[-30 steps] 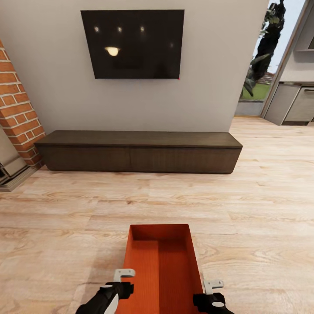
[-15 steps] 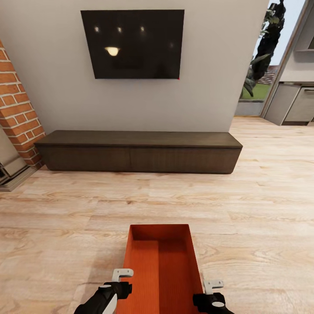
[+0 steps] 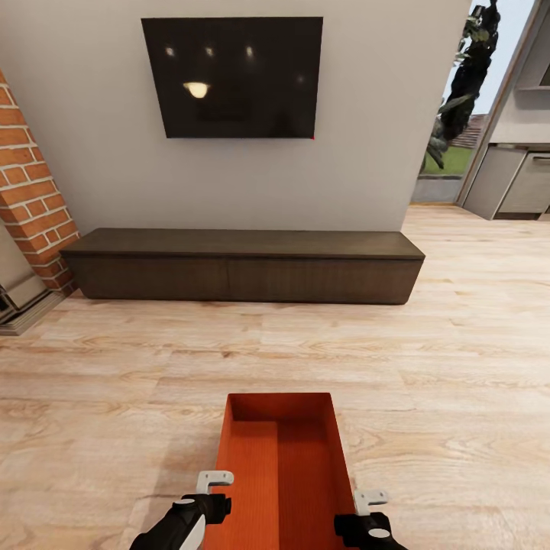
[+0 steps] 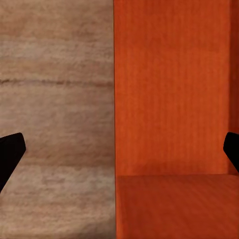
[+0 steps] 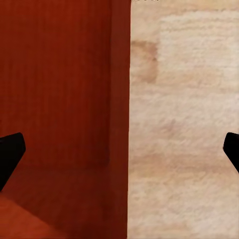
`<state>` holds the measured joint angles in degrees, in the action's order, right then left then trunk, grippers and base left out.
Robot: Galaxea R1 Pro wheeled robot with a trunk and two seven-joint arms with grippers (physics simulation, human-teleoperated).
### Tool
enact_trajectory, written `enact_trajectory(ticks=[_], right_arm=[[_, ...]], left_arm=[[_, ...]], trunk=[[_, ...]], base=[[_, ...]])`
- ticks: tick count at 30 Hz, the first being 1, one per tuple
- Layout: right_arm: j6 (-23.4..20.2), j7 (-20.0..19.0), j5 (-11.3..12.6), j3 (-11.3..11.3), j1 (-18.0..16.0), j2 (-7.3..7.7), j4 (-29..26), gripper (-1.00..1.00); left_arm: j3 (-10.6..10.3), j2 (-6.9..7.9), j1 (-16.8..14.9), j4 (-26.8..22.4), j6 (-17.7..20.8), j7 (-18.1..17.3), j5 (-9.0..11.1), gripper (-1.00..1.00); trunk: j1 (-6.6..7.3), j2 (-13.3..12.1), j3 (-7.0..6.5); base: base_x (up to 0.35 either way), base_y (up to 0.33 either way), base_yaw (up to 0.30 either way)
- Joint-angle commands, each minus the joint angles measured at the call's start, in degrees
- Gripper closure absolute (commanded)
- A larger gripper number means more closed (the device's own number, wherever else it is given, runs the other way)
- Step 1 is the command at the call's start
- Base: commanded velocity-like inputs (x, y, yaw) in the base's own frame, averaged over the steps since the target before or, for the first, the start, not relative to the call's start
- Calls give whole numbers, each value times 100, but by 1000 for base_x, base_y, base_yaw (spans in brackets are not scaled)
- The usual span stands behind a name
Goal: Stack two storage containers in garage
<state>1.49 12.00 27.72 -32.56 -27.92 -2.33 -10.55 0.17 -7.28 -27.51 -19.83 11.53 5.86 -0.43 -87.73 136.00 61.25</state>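
An orange-red storage container (image 3: 281, 466) is seen low in the head view, lidless, its long axis running away from the robot toward the long dark low cabinet (image 3: 243, 265). Its finely ribbed interior is lit unevenly, one half shaded darker. It is set over the light wood-plank floor (image 3: 114, 382); whether it rests on the boards or is lifted off them cannot be told.

The left gripper (image 3: 211, 493) is placed at the container's left wall, and in the left wrist view its black fingertips (image 4: 10, 154) are spread wide at the two edges, with the thin wall running straight between them: planks on one side, orange-red interior (image 4: 174, 99) on the other. The right gripper (image 3: 370, 509) is placed likewise at the right wall; its fingertips (image 5: 10, 154) are also held well apart, straddling the wall (image 5: 119, 99) and not closed on it.

Beyond the container, the plank floor is spread out to the cabinet, which is set against a plain grey wall. Above the cabinet a black TV (image 3: 231, 77) is mounted, ceiling lights reflected in it. Left of the cabinet a red brick column (image 3: 30, 191) is seen; right of it, an opening onto greenery and pale kitchen units (image 3: 512, 179).
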Motion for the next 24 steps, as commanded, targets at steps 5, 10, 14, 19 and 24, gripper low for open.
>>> enact_trajectory(ticks=[5, 10, 14, 19, 24], right_arm=[[25, 22, 56, -49, -3, -4, 1, -100], [26, 21, 50, -55, -3, 3, 1, -100], [7, 31, 51, -57, -3, 4, 1, -100], [-7, 70, 60, -52, -3, -2, 1, -100], [-9, 71, 60, -49, -3, -4, 1, -100]], left_arm=[[3, -2, 0, -12, 34, 20, -6, -100], [3, -2, 0, -4, 34, 20, -5, -100], [3, -2, 0, -3, 34, 20, -5, -100], [2, -2, 0, -3, 34, 20, -6, -100], [4, -2, 0, -3, 34, 20, -5, -100]], trunk=[[1, 2, 5], [1, 2, 5], [1, 2, 5], [1, 2, 5], [1, 2, 5]], base=[[0, 0, 0], [0, 0, 0], [0, 0, 0], [0, 0, 0], [0, 0, 85]])
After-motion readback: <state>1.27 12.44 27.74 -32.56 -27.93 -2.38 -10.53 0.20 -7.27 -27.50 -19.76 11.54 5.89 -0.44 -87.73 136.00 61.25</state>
